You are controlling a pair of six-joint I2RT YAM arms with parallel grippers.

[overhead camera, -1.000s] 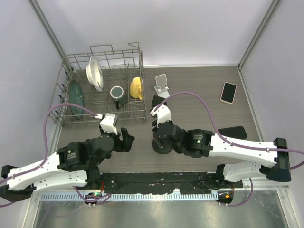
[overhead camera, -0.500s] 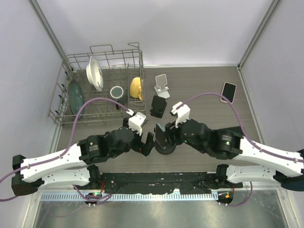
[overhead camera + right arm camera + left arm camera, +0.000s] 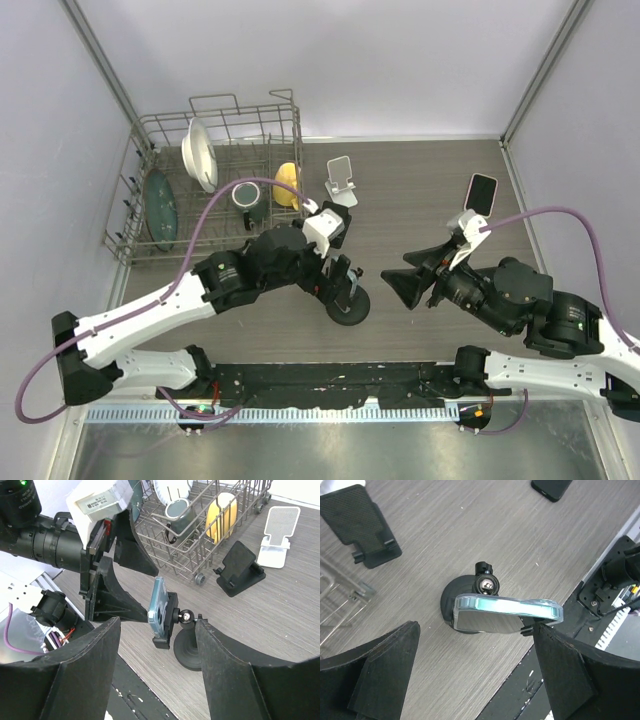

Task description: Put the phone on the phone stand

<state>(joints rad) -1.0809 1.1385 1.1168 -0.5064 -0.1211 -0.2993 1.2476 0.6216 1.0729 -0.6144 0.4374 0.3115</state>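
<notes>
While I look down the left wrist camera, the left gripper [image 3: 476, 627] is released, its fingers [image 3: 385, 675] spread to either side of the frame. The teal-cased phone [image 3: 507, 606] lies edge-on between them at centre. I cannot tell whether the right-hand finger touches it. The phone sits in the cradle of the ball-joint phone stand [image 3: 449, 602], whose round black base rests on the wood-grain table [image 3: 470, 525]. A black wedge stand [image 3: 357, 520] is at upper left, and a black phone [image 3: 551, 486] is cut off by the top edge.

From the right wrist camera, the right gripper [image 3: 157, 621] is also released, with nothing between its fingers. The mounted phone shows at centre, and the left arm's fingers reach in from the left, one tip right at the phone's face. Behind, a wire dish rack [image 3: 200, 540] fills the upper middle and a white phone stand [image 3: 280, 535] is at upper right.

In the top view, the left gripper is over the ball-joint stand at centre. The right gripper is well apart from it, right of centre, jaws open and pointing left. A light-cased phone [image 3: 481, 193] lies at upper right.
</notes>
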